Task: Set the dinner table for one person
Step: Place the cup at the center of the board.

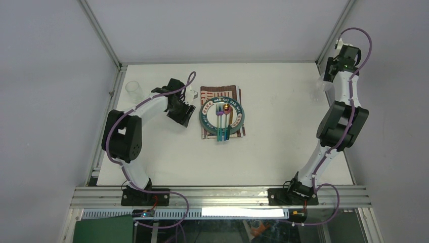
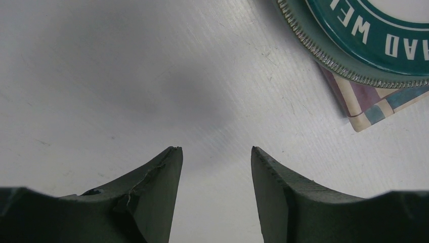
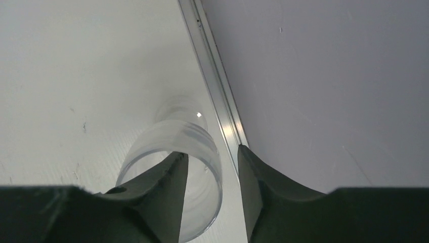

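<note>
The white dinner table [image 1: 273,152] carries a striped placemat [image 1: 208,91] with a green-rimmed plate [image 1: 204,116] on it. Iridescent cutlery [image 1: 222,121] lies across the plate. My left gripper [image 1: 183,115] is open and empty just left of the plate. In the left wrist view it [image 2: 215,148] hovers over bare tabletop, with the plate rim [image 2: 354,45] and a placemat corner [image 2: 372,111] at the upper right. My right gripper [image 1: 324,80] is at the far right corner. It [image 3: 212,151] is open, one finger inside a clear glass [image 3: 202,147], the other outside.
A second clear glass [image 1: 133,88] stands at the far left near the rail. An aluminium rail [image 3: 215,86] and the grey wall [image 3: 329,76] are right beside the right gripper.
</note>
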You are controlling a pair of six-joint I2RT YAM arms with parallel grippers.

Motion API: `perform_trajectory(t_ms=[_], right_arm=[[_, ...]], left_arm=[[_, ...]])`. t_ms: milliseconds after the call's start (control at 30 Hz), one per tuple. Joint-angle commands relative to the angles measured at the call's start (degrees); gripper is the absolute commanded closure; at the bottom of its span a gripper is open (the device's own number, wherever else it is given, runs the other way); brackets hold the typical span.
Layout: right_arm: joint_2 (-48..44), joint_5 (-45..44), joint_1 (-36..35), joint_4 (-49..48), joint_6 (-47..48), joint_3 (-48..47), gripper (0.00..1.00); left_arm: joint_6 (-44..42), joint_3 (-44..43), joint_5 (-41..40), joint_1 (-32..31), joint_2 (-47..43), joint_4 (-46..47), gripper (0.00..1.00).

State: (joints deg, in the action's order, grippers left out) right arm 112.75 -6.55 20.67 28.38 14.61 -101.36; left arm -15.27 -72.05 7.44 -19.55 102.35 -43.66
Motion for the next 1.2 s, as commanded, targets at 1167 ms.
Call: perform_trajectory(t_ms=[1167], right_arm=[[-0.6,-0.5,0.7,-2.5,-0.2,-7.0,0.56]], left_arm=[[-0.5,-0.6,-0.6,-1.5,1.7,1.4,0.47]])
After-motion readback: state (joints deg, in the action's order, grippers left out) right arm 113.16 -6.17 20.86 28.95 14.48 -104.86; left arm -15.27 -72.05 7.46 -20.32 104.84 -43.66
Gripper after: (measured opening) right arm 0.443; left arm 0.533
